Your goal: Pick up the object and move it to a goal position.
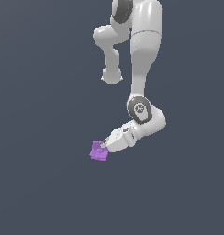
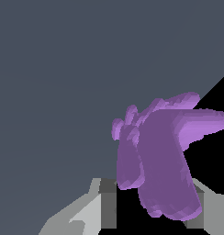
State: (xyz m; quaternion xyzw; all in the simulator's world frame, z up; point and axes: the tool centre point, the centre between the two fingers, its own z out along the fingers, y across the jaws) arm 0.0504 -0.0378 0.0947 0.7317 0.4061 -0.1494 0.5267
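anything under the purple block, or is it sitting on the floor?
Only the plain grey ground shows around the purple block. The gripper sits at its upper edge. The wrist view shows the block between the fingers; its underside is hidden, so contact can't be confirmed.

Bright purple object [image 1: 99, 151], lumpy, with paler lilac highlights and deeper violet shading in the wrist view [image 2: 155, 156]. White arm [image 1: 143, 50] with dark grey joint rings and a grey-rimmed disc at the wrist joint. Pale grey-white gripper [image 1: 103, 146]; light grey fingers [image 2: 86, 215] with darker grey pads. Flat slate blue-grey ground [image 1: 40, 183], unpatterned. Solid black wedge at one corner of the wrist view.
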